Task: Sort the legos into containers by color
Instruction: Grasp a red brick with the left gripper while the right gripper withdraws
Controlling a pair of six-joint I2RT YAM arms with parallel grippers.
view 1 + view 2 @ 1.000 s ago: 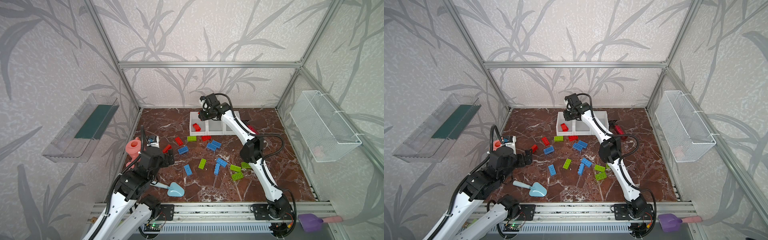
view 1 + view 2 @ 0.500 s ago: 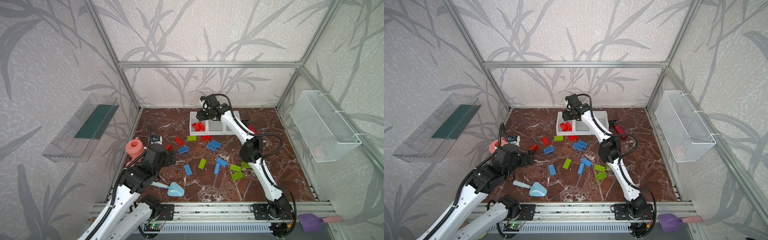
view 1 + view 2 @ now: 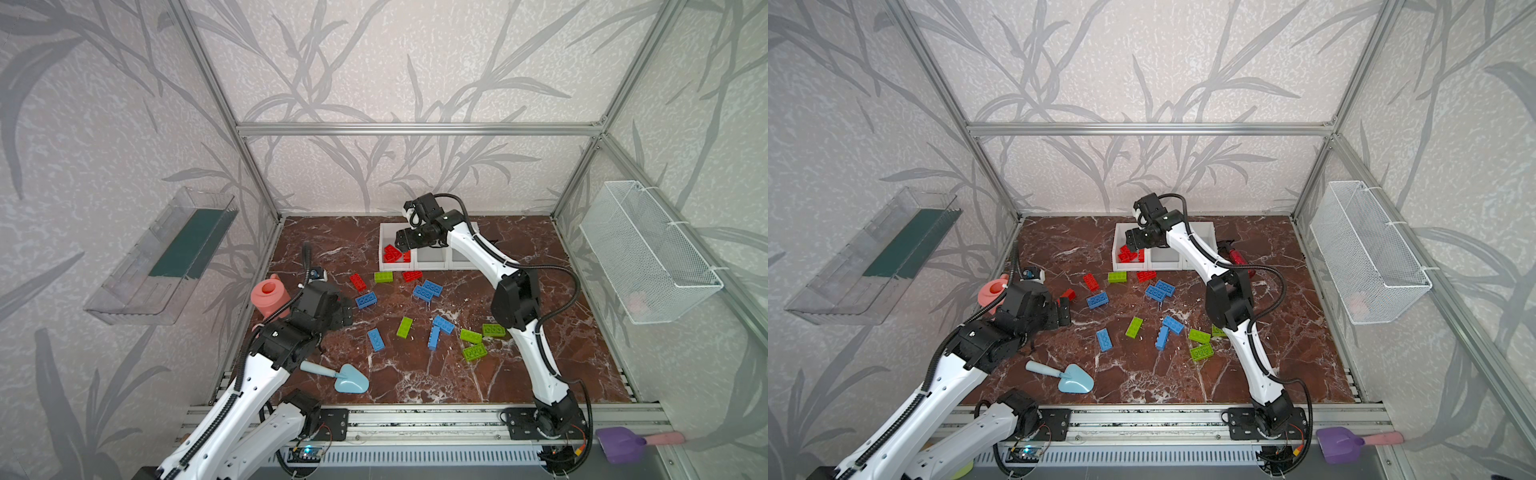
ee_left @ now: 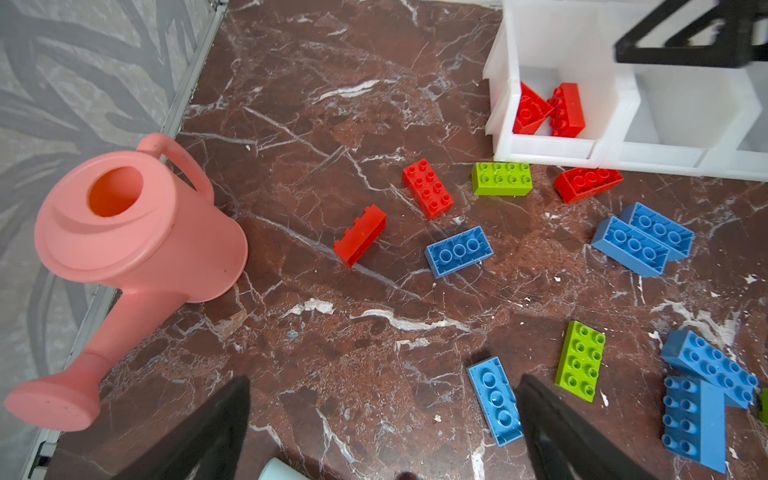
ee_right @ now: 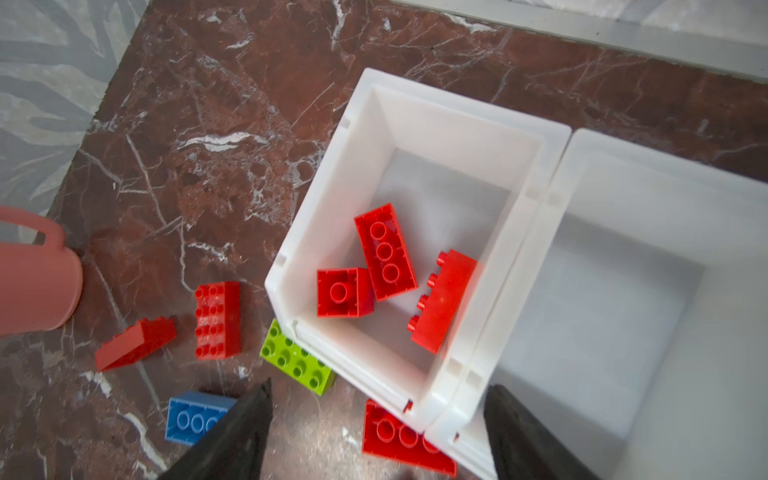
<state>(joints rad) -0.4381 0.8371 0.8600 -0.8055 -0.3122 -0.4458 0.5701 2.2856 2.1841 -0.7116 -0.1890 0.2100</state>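
Hovering above the containers (image 3: 434, 265), at the bin on the left end of the row in both top views, my right claw (image 5: 380, 388) stands spread and pinches nothing. Three red legos (image 5: 386, 251) lie in that bin beneath me, one of them tipped on its side near the wall shared with the middle bin. The other legos (image 3: 428, 289) are scattered over the marble table (image 3: 415, 386) in front of the row. A red one (image 4: 588, 183) and a lime green one (image 4: 500, 178) sit just beside the bin's front wall (the red one seems to touch it), with blue ones farther out. My left claw (image 4: 384, 381) hangs well above the table near a pink watering can (image 4: 137, 224), fingers wide apart and empty. A red brick (image 4: 359, 235) on its side lies ahead of it.
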